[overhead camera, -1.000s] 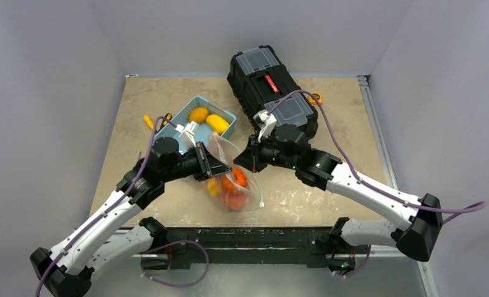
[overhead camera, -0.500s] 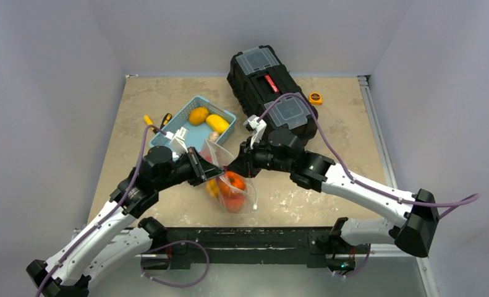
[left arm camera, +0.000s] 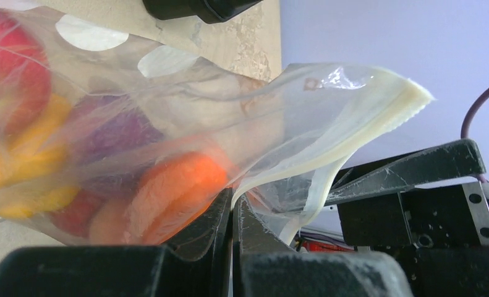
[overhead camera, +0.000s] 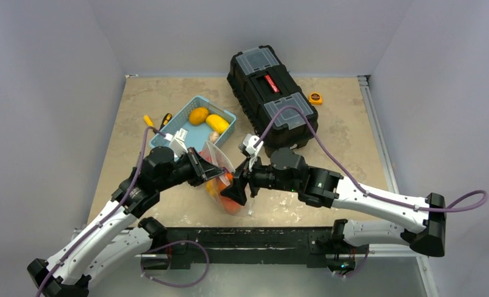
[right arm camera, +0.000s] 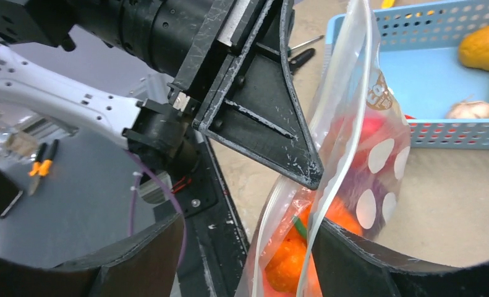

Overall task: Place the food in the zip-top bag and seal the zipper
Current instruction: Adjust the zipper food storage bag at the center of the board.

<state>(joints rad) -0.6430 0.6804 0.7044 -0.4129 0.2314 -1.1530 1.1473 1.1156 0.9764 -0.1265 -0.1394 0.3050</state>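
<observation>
Left arm extends forward and inward. Left gripper: jaws pressed together, clamped on the zip-top bag. Right arm stretches leftward across the near edge. Right gripper: jaws spread wide, facing the left gripper, close beside it.

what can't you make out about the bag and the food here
- How many pieces of food are in the zip-top bag: top view, the right gripper covers part of it; wrist views show only overlapping colours through crinkled plastic.
- Whether the zipper is sealed: left wrist shows one corner only, right wrist sees it edge-on.
- Right jaws' tips: on either side of the bag's mouth in the right wrist view, but contact with the bag is unclear.
</observation>
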